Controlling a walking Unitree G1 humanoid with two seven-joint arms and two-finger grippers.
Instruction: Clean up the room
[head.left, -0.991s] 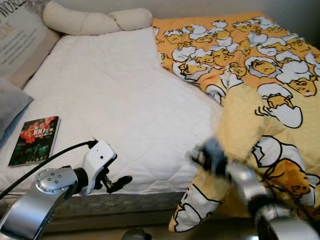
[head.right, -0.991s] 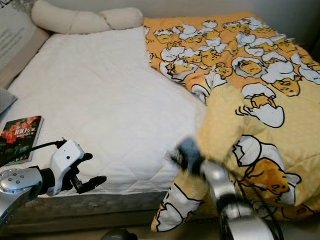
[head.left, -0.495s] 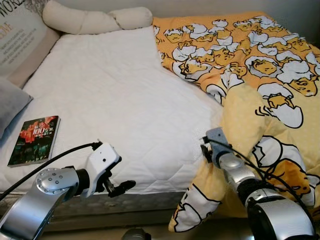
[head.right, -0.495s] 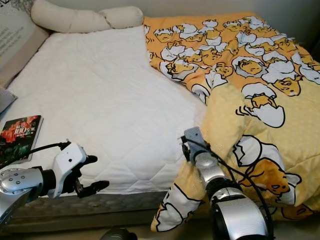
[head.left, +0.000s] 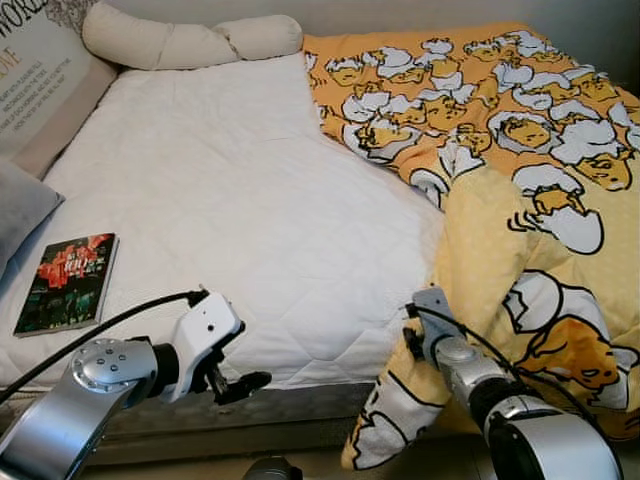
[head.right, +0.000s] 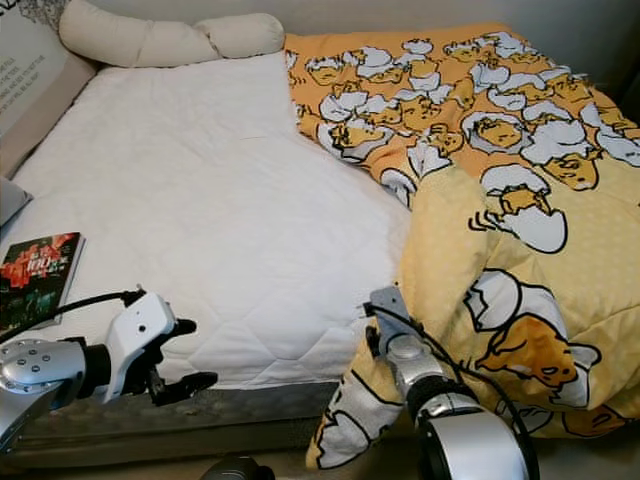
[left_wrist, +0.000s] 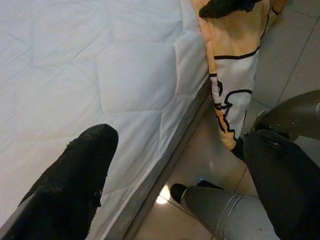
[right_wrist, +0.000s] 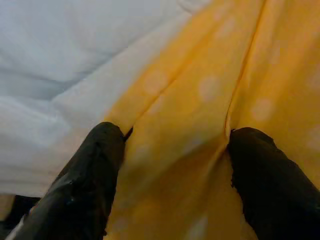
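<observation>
Straddling a fold of the yellow blanket (head.left: 520, 250) at the bed (head.left: 230, 200) edge, the right pincer (right_wrist: 172, 165) was spread apart, left pincer (left_wrist: 175, 185) also apart near the mattress, and thin slack cloth could slip out on closing.

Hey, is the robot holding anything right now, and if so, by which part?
Nothing is gripped yet. The right gripper is open, its fingers straddling a fold of the yellow blanket at the bed's near edge. The left gripper is open and empty.
</observation>
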